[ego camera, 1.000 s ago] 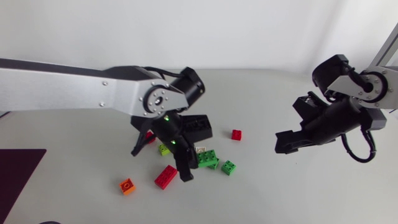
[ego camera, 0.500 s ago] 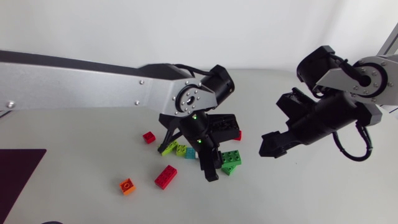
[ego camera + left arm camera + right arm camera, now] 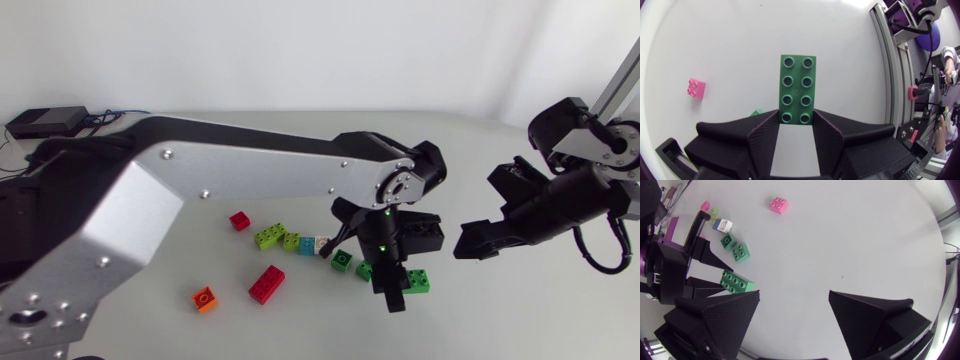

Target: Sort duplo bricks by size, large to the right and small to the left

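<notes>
The table (image 3: 500, 320) is viewed from high above by the head view. The left wrist view is pointed steeply down, very close over a long green brick (image 3: 798, 89). The right wrist view is held farther back, looking steeply down at the table. That brick is shared by all three.

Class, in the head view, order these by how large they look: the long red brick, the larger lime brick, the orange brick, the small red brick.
1. long red brick
2. larger lime brick, somewhat smaller
3. orange brick
4. small red brick
</notes>
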{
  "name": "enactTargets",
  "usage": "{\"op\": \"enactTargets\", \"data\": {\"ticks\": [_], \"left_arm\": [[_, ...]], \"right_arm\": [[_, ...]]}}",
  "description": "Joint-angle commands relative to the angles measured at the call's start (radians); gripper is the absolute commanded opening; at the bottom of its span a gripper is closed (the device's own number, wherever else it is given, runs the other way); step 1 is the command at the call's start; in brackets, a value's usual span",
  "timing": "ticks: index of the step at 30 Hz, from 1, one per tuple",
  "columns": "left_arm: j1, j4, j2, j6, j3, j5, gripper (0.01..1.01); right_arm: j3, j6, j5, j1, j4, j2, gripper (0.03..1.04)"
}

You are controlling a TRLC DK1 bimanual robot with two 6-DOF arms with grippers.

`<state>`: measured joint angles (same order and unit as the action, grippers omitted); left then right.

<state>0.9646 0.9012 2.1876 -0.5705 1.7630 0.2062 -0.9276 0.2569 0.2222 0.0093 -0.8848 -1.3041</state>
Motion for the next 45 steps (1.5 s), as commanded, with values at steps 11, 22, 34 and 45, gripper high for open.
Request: {"op": "enactTargets", "data": {"ticks": [11,22,34,45], "left_arm": [[0.003,0.128,0.058,0.04,0.151,-0.002,0.995],[-0.138,0.114,-0.304,0.031,-0.154,0.004,0.989],[-0.256,0.036,-0.554,0.001,-0.453,0.009,0.989],[-0.323,0.025,-0.586,-0.015,-0.467,0.03,0.989]], "right_arm": [[0.033,0.035,0.014,-0.005,-0.017,0.035,1.0],[0.061,-0.071,-0.012,0.302,0.001,-0.006,1.0],[0.122,0.179,-0.043,0.431,0.138,-0.167,1.0],[0.013,0.489,-0.159,0.396,0.107,-0.285,1.0]]}}
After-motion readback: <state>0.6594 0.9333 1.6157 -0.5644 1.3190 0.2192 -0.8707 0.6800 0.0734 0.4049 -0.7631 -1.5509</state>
